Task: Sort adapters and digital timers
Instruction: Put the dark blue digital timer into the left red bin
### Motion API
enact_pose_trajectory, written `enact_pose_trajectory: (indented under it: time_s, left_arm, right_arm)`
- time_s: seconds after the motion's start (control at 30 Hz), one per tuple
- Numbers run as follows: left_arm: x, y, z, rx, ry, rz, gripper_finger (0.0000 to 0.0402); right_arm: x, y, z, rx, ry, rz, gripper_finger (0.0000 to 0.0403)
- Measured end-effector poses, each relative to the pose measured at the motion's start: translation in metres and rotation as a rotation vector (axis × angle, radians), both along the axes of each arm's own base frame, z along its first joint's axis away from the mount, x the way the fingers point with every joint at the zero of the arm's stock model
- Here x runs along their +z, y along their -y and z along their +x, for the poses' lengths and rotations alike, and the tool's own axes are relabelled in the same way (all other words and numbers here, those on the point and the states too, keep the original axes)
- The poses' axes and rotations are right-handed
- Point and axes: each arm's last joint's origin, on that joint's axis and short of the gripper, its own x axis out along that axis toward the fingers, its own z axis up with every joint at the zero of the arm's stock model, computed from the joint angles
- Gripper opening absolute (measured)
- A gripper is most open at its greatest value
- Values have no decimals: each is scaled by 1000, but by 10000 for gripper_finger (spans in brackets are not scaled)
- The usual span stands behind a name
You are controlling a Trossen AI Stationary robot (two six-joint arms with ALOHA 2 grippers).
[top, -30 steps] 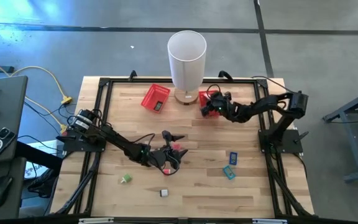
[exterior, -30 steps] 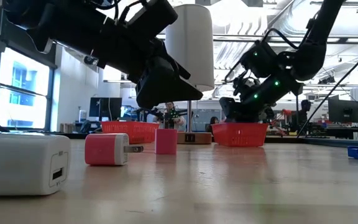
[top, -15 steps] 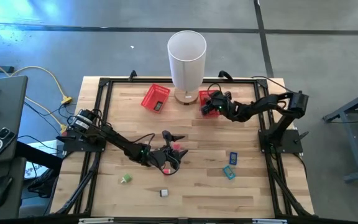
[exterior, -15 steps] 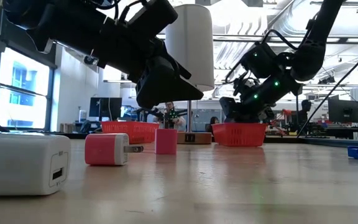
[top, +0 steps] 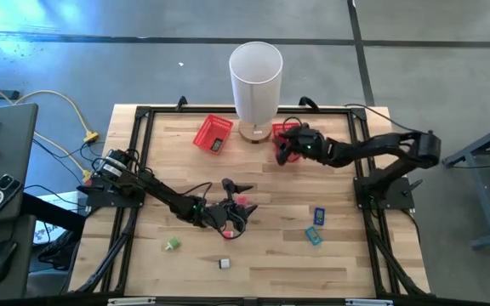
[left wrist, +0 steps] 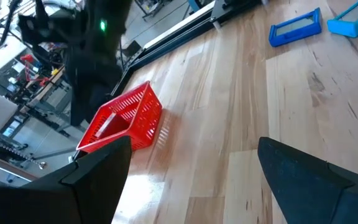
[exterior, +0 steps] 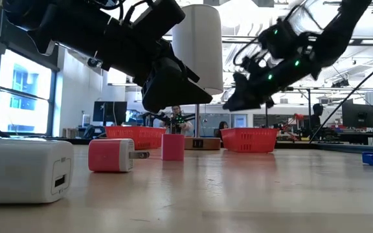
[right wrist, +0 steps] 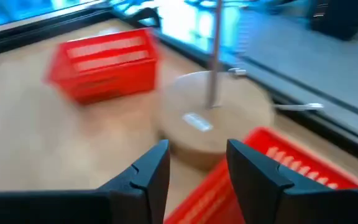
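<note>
**Right gripper lifted clear of the far red basket**

A second ago my right gripper (exterior: 254, 90) sat low at the red plastic mesh basket beside the lamp base (exterior: 249, 139); now it hangs above that basket, raised and drawn slightly toward the table's middle, while my right arm's elbow has swung outward past the table edge. Its fingers (right wrist: 148, 171) stand narrowly apart with nothing between them. My left gripper (top: 232, 206) has not moved: it hovers low over the middle of the table, its fingers (left wrist: 98, 165) spread wide and empty.

Just beside my left gripper lie two pink plastic adapters. The pink cube adapter with metal prongs (exterior: 111, 155) lies on its side, prongs pointing level toward the second one, a pink upright block adapter (exterior: 173, 147), whose long axis stands vertical. A white cube adapter (exterior: 24, 169) sits nearest the low camera, its port facing the camera. Two blue rectangular digital timers (top: 316, 225) lie flat nearer my right arm, well apart from the pink pair; the darker one's long axis runs roughly toward the far edge.

The surface is a pale wooden plank table (top: 270, 268) in a black frame. A second red mesh basket (top: 213, 133) sits on the other side of the tall white cylindrical lamp shade (top: 256, 81). Beyond lies a workshop with monitors and a person far off.
</note>
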Motion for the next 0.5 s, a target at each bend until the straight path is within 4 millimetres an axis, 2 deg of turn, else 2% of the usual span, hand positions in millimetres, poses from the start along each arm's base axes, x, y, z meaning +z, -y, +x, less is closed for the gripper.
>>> enact_pose_trajectory:
  time_s: [0.2, 0.4, 0.5]
  left_arm:
    - [0, 1, -1, 21, 7, 0, 342]
    - [0, 1, -1, 27, 20, -25, 342]
    - [0, 4, -2, 20, 20, -25, 342]
  right_arm:
    - [17, -28, -6, 252, -23, 65, 146]
    - [11, -49, -13, 499, -128, 191, 142]
    - [7, -55, -15, 542, -179, 227, 144]
